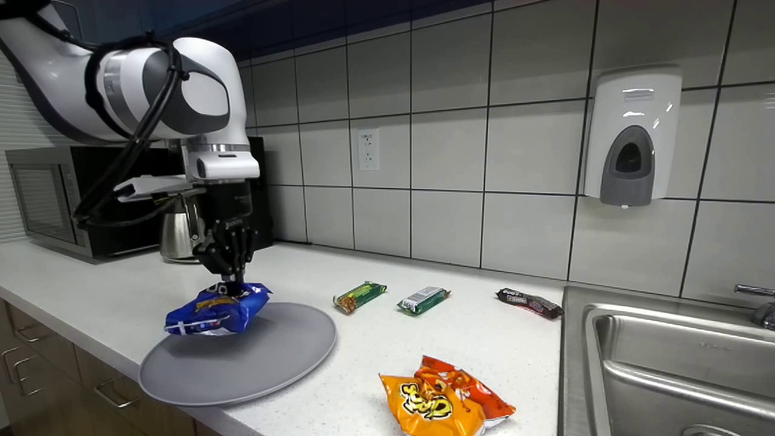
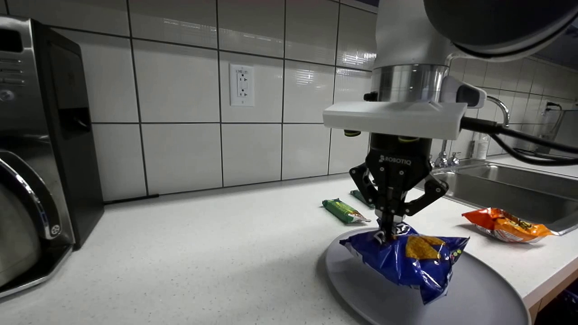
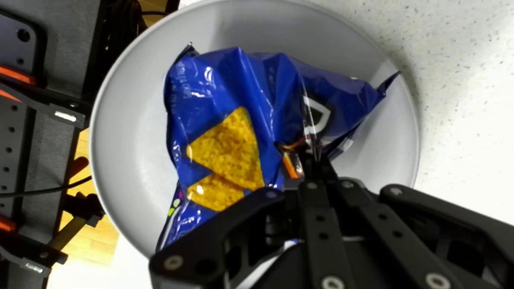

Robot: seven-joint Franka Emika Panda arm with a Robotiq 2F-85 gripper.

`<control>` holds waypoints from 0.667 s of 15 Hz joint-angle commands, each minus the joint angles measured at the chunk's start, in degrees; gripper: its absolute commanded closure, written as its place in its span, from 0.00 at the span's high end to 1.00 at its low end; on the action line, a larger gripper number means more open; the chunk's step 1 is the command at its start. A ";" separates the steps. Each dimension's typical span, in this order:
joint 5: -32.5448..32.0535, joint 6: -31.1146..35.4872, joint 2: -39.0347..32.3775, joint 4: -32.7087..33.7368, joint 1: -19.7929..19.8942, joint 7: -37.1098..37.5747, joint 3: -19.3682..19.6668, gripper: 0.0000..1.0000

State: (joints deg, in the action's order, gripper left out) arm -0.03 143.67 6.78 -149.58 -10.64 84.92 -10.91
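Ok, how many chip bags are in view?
2: the blue tortilla-chip bag pinched in the gripper over the gray plate, and an orange chip bag lying on the counter near the sink. The sink shows only partly; others could hide there.

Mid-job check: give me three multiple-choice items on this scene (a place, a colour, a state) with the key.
1. Where is the blue bag?
A) over the gray plate
B) beside it
C) beneath it

2. Main colour of the other bag, on the counter?
A) green
B) purple
C) orange

3. State of the gripper?
A) wide open
B) shut on the blue bag
C) shut on nothing

Key:
1 A: the wrist view shows the plate beneath the bag.
2 C: both exterior views show orange, with some red.
3 B: in an exterior view it pinches the bag's film.
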 commanded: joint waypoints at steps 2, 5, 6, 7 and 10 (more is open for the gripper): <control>0.02 -1.79 1.76 1.16 -0.21 -1.53 -1.87 0.01; 0.08 -1.82 0.72 2.62 -0.76 -2.69 -2.73 0.01; 0.03 -1.78 0.33 3.15 -0.92 -3.09 -3.01 0.01; -0.01 -1.78 -0.11 3.79 -1.15 -3.60 -3.24 0.01; -0.16 -1.53 -1.52 5.53 -1.80 -5.37 -3.78 0.01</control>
State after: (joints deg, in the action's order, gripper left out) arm -0.03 143.60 6.86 -146.90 -12.25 81.95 -13.79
